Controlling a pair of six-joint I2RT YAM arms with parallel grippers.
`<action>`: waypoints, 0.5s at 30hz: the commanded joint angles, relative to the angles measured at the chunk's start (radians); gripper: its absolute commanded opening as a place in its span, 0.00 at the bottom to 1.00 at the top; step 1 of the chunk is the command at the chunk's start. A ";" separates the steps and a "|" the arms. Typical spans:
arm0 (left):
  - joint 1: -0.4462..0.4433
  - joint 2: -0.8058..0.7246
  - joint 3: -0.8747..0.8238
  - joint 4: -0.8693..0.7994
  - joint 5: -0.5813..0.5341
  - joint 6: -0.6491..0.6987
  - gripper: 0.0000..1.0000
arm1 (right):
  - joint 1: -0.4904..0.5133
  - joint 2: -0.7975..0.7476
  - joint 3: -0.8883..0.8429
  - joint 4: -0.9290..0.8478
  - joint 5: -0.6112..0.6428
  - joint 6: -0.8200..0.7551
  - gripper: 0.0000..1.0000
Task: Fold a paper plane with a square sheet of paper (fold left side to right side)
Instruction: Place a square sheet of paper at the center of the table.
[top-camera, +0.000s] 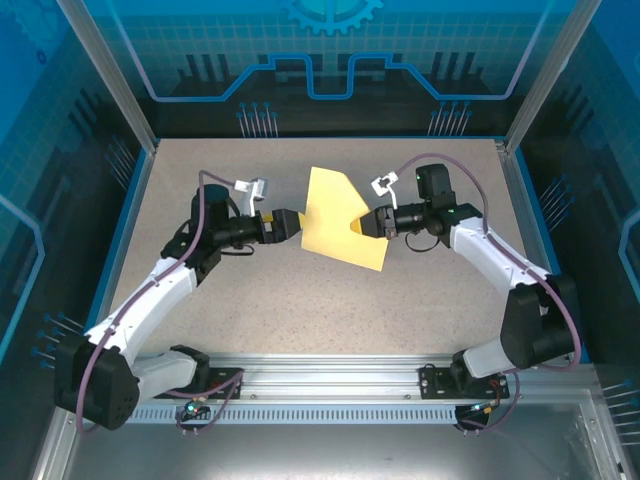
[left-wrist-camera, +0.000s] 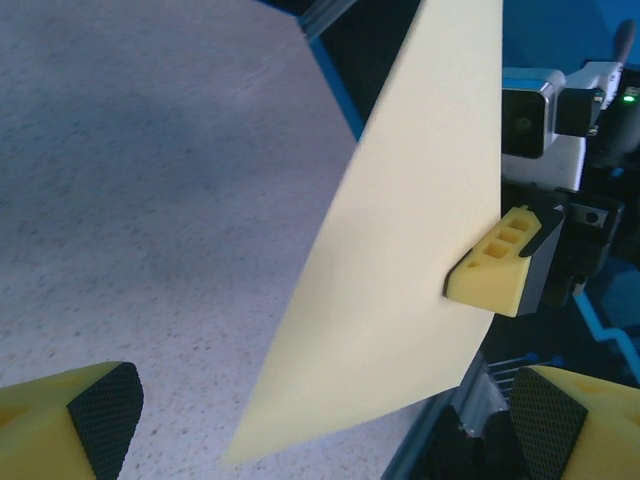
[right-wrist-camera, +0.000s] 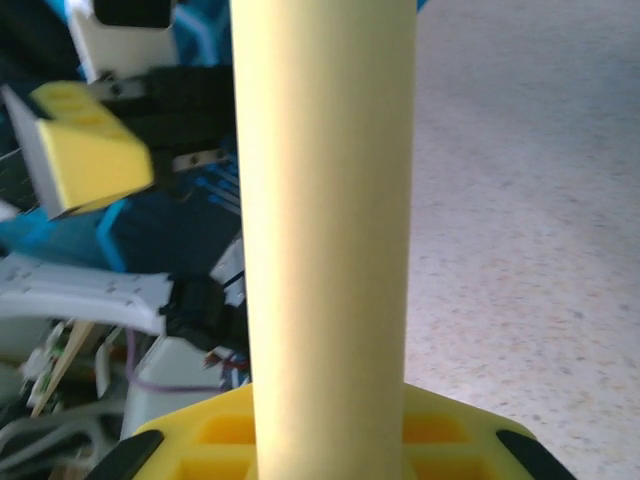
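Note:
The pale-yellow sheet of paper (top-camera: 335, 215) is in the middle of the table, between the two grippers. My right gripper (top-camera: 368, 224) is shut on its right edge. In the right wrist view the paper (right-wrist-camera: 325, 220) rises as an upright band from between my gripper's (right-wrist-camera: 330, 445) yellow fingers. My left gripper (top-camera: 290, 222) is open at the sheet's left edge. In the left wrist view the paper (left-wrist-camera: 400, 250) stands tilted, its lower corner between my wide-apart fingertips (left-wrist-camera: 95, 420), untouched. The right gripper's yellow finger (left-wrist-camera: 495, 268) clamps its far edge.
The speckled grey table (top-camera: 250, 300) is ringed by blue walls with aluminium posts. A metal rail (top-camera: 330, 375) carrying both arm bases runs along the near edge. The left gripper's yellow finger (right-wrist-camera: 90, 150) shows beyond the paper in the right wrist view.

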 joint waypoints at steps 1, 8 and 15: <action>0.005 0.017 0.066 0.011 0.103 0.068 0.99 | -0.009 -0.034 0.061 -0.121 -0.159 -0.088 0.20; -0.017 0.071 0.072 0.102 0.225 0.041 0.96 | 0.007 -0.040 0.091 -0.175 -0.204 -0.117 0.20; -0.065 0.080 0.073 0.106 0.258 0.066 0.61 | 0.016 -0.017 0.097 -0.174 -0.188 -0.110 0.21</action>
